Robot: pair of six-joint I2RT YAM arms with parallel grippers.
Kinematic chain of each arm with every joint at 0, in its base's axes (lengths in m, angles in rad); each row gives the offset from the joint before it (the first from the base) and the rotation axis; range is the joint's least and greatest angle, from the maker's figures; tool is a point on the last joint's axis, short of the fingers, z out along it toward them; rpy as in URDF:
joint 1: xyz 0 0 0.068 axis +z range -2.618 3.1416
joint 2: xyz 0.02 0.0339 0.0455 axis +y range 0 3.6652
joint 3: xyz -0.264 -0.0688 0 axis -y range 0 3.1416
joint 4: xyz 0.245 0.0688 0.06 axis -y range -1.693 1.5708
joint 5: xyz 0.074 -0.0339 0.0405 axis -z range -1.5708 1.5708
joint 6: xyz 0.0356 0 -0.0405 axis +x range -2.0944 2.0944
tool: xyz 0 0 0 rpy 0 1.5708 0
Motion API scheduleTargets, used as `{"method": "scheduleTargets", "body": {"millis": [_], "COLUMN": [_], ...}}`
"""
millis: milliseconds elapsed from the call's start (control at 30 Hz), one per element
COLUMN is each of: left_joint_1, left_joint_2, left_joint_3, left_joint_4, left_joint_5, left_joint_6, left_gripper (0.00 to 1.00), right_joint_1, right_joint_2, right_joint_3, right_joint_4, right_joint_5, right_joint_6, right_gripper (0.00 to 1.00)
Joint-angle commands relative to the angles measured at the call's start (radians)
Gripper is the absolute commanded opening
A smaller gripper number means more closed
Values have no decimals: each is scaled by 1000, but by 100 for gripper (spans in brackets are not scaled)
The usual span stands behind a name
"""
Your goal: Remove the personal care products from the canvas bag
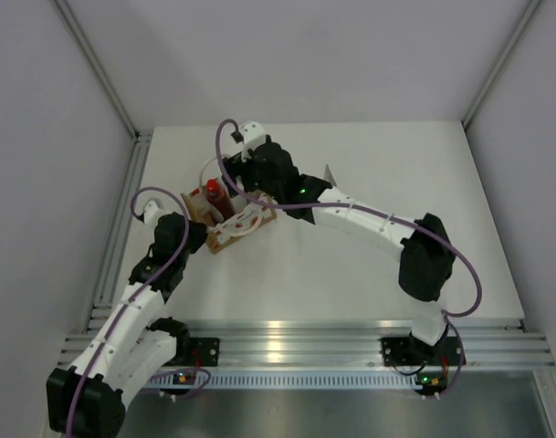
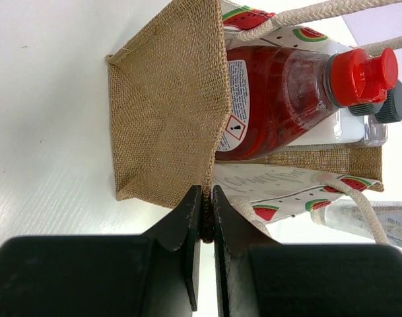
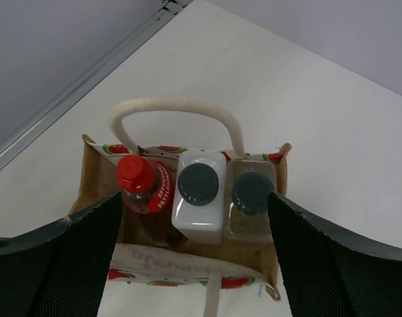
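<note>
The canvas bag (image 1: pixel 225 239) stands at the table's left middle, with tan burlap walls (image 2: pixel 167 99) and a watermelon print. Inside it stand the red bottle (image 3: pixel 136 175), the white grey-capped bottle (image 3: pixel 199 191) and the pale dark-capped bottle (image 3: pixel 251 195), side by side. The red bottle also shows in the top view (image 1: pixel 214 192) and the left wrist view (image 2: pixel 273 92). My left gripper (image 2: pixel 206 191) is shut on the bag's burlap corner seam. My right gripper (image 3: pixel 194 198) is open just above the bag's mouth, with a finger on each side of the row of bottles. A silvery container stands on the table outside the bag.
A metal frame rail (image 1: pixel 113 237) and a grey wall run along the table's left edge, close to the bag. The white loop handles (image 3: pixel 177 105) arch over the bag's mouth. A small grey piece (image 1: pixel 330 173) lies right of the right arm's wrist.
</note>
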Motion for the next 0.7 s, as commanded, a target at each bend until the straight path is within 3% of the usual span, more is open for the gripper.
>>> {"method": "scheduleTargets", "body": {"millis": [0, 400, 667], "left_joint_1": [0, 0, 0], "left_joint_2": [4, 16, 19], "left_joint_3": [34, 43, 43], "left_joint_4": [-23, -25, -25], "left_joint_5": [20, 20, 17], "left_joint_6": [19, 25, 31], "left_gripper": [0, 0, 0], "right_joint_1": [34, 95, 103], "right_joint_2": [87, 282, 375], "right_joint_3": [163, 409, 501], "right_joint_4": [-120, -217, -238], "right_joint_5": [-34, -17, -17], "right_joint_6": [28, -13, -18], "right_gripper": [86, 68, 64]}}
